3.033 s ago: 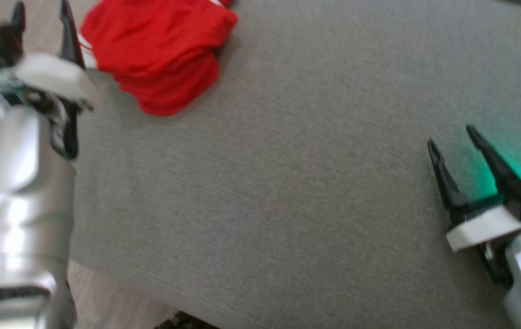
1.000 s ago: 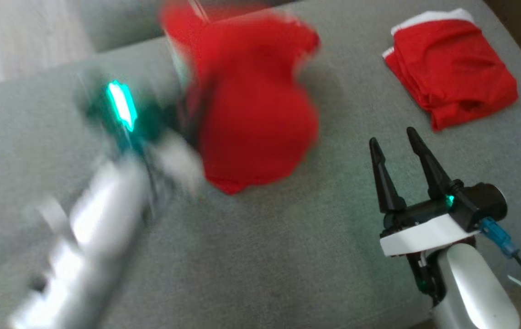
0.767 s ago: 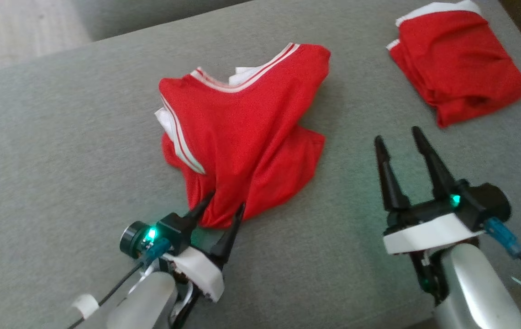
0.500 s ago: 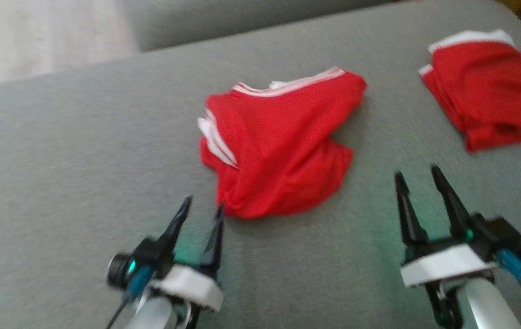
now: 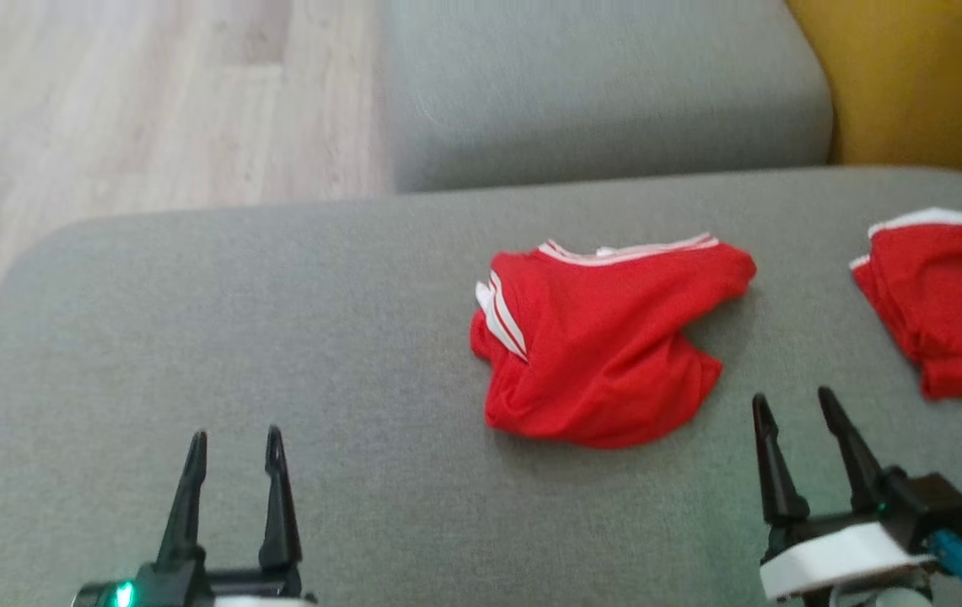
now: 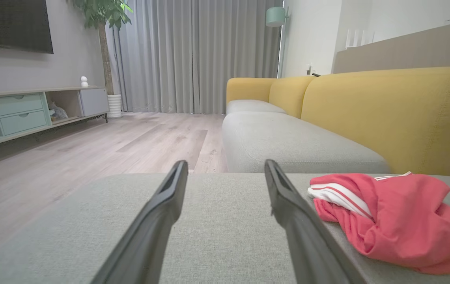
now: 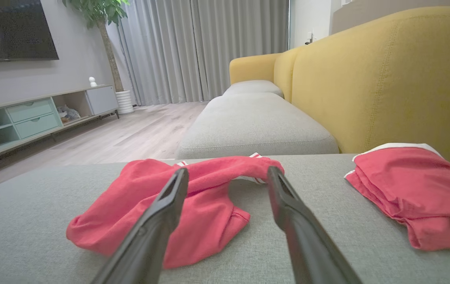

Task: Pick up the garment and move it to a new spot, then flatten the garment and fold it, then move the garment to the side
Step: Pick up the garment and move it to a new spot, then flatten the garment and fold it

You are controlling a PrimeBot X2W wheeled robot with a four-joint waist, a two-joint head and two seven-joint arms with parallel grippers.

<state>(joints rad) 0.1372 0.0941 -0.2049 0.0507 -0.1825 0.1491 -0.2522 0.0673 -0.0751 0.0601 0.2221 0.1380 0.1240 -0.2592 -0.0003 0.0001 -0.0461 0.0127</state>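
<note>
The garment (image 5: 607, 346) lies crumpled on the grey sofa seat (image 5: 261, 337), right of centre, and neither arm touches it. The left end effector (image 5: 236, 434) hovers at the near left, fingers spread with nothing between them, well apart from the cloth. The right end effector (image 5: 791, 396), equally spread and empty, sits just on the near side of the garment's right edge. A folded piece (image 5: 944, 303), also red, lies at the far right. The move to a new spot looks done, while flattening, folding and setting aside are left.
</note>
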